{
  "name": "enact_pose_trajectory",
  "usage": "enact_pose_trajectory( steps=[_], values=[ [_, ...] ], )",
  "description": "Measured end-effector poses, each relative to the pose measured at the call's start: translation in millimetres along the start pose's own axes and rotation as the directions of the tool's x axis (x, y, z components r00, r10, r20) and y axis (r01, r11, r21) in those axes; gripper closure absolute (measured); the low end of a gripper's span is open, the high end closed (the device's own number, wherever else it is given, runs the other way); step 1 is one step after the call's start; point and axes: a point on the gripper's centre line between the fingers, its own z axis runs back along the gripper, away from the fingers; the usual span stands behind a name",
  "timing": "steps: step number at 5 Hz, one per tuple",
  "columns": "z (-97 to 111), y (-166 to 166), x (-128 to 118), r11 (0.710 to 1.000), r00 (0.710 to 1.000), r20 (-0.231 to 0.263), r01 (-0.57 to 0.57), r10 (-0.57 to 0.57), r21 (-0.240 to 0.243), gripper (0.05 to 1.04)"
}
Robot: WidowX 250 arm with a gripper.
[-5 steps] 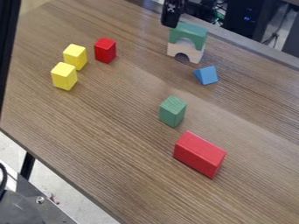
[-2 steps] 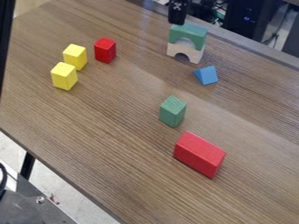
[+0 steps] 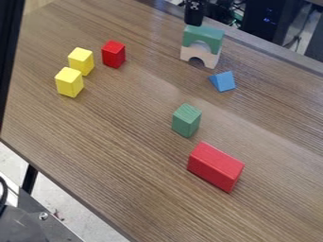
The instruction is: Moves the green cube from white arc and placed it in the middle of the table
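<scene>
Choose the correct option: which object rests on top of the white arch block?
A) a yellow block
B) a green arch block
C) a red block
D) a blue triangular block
B, because the green arch block sits directly on the white arch block.

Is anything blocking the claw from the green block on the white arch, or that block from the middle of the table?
Nothing visible stands between the claw and the green arch. Toward the middle of the table, the blue wedge sits off to the picture's right, but a green block stands near that spot.
</scene>
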Motion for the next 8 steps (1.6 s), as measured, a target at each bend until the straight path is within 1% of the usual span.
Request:
enact_pose_trajectory(
  steps=[1,2,3,4,5,6,8],
  values=[
    [-5.1,-0.2,-2.4,1.000,1.000,-0.006,0.001,-0.001,0.024,0.085],
    [-13.8,0.8,-3.6,0.999,1.000,0.001,0.003,-0.004,0.047,0.085],
    [-16.2,1.3,-3.4,0.998,1.000,0.000,0.000,0.000,0.056,0.085],
    [-24.2,2.8,-5.4,0.997,1.000,-0.004,-0.011,0.011,0.075,0.148],
    [-34.1,6.4,-7.5,0.996,0.999,-0.016,-0.030,0.031,0.081,0.429],
    [-35.9,7.3,-8.7,0.996,0.999,-0.022,-0.044,0.045,0.083,0.493],
    [-32.5,11.6,-4.1,0.994,0.998,-0.037,-0.041,0.045,0.098,0.493]
  ],
)
